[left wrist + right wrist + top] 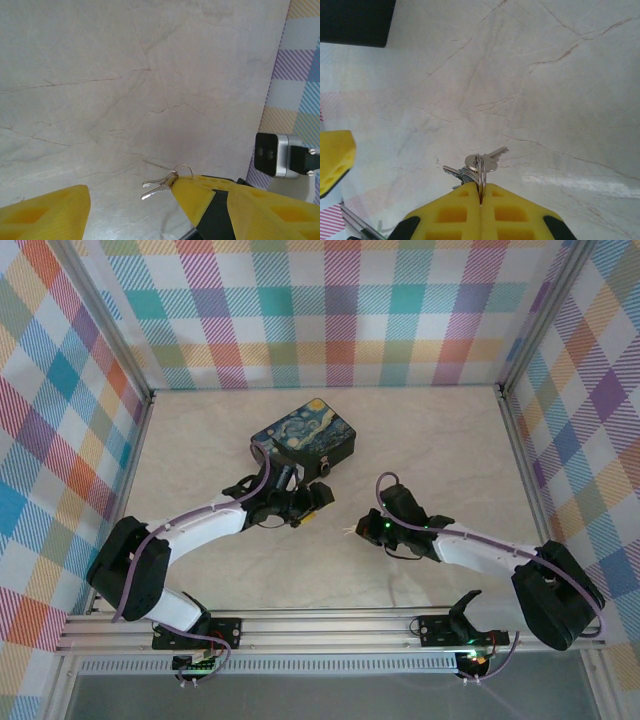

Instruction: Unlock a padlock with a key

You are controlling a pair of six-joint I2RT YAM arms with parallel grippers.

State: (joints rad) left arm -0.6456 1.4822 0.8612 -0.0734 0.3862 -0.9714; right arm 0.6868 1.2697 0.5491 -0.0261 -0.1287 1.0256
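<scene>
My right gripper [481, 187] is shut on the ring of a silvery key [482, 162] bunch, which sticks out past its yellow tips just above the table. From above, the keys [347, 531] sit at the tip of the right gripper [362, 530], mid-table. My left gripper [315, 498] stands open a short way to their upper left. In the left wrist view the key bunch [160, 184] and the right gripper's yellow tip [200, 197] lie between the left gripper's spread fingers [45, 215]. A small dark block that looks like the padlock [326, 472] rests at the box's near right corner.
A black box with a blue-and-yellow painted lid [305, 433] stands just beyond the left gripper; its dark side [352, 22] shows at the right wrist view's top left. Plaid walls [340, 310] enclose the pale marble table [440, 450]. The right wrist's camera [272, 155] faces the left gripper.
</scene>
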